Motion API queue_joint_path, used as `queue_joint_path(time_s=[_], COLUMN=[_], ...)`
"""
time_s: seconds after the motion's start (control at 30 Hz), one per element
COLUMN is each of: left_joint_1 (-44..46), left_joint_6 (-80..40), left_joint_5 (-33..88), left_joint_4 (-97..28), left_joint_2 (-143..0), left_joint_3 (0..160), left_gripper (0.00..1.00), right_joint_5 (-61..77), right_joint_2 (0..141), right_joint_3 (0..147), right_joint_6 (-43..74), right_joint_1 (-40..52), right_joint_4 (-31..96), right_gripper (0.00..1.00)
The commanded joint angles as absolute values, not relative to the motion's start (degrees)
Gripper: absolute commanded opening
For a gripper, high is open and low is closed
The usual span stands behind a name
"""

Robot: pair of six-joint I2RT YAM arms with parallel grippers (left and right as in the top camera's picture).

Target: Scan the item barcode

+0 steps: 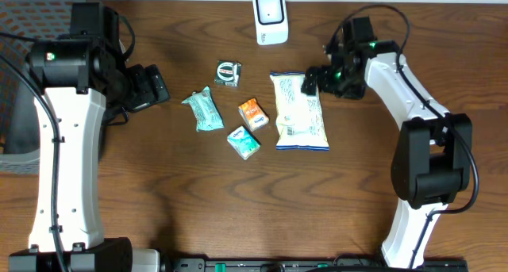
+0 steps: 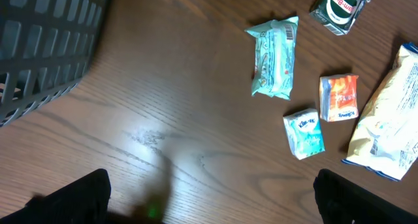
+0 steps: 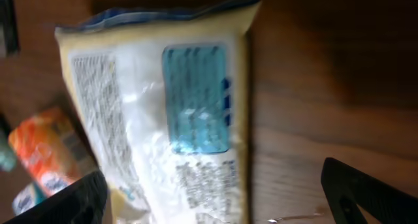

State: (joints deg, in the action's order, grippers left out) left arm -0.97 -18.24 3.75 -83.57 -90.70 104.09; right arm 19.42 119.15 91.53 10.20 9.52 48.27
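Right hand (image 1: 310,81) spread, at snack bag (image 1: 300,113) corner

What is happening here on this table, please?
Two robot arms work at a wooden table. The right hand hangs open at the top corner of the large yellow-and-white plastic snack bag, which lies flat; it holds nothing. The left hand is open too, over bare wood at the left. The white barcode scanner stands at the far edge, and no item is lifted to it.
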Motion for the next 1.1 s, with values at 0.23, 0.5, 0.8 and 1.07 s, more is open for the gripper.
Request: queue_joint_path(time_s=[0.23, 0.5, 0.8, 1.07], left_joint_1=[-1.1, -1.1, -1.1, -1.1], left_joint_6=[-19.0, -19.0, -19.0, -19.0], left_joint_5=[3.6, 3.6, 3.6, 3.6], left_joint_4=[-83.7, -83.7, -83.7, -83.7], left_joint_2=[-90.8, -90.8, -90.8, -90.8], left_joint_3=[103.8, 103.8, 103.8, 103.8], left_gripper=[0.97, 0.98, 0.97, 0.98], right_joint_5=[27.0, 31.4, 31.2, 36.0], right_joint_2=[119.7, 122.8, 125.5, 117.9], right_joint_3=[80.9, 77.1, 77.1, 78.0], right_joint_6=[10.0, 10.2, 12.6, 15.0], right_joint_1=[10.2, 12.2, 13.8, 10.5], right_joint_4=[38.0, 32.9, 32.2, 32.0], right_gripper=[0.99, 0.89, 0.01, 0.01])
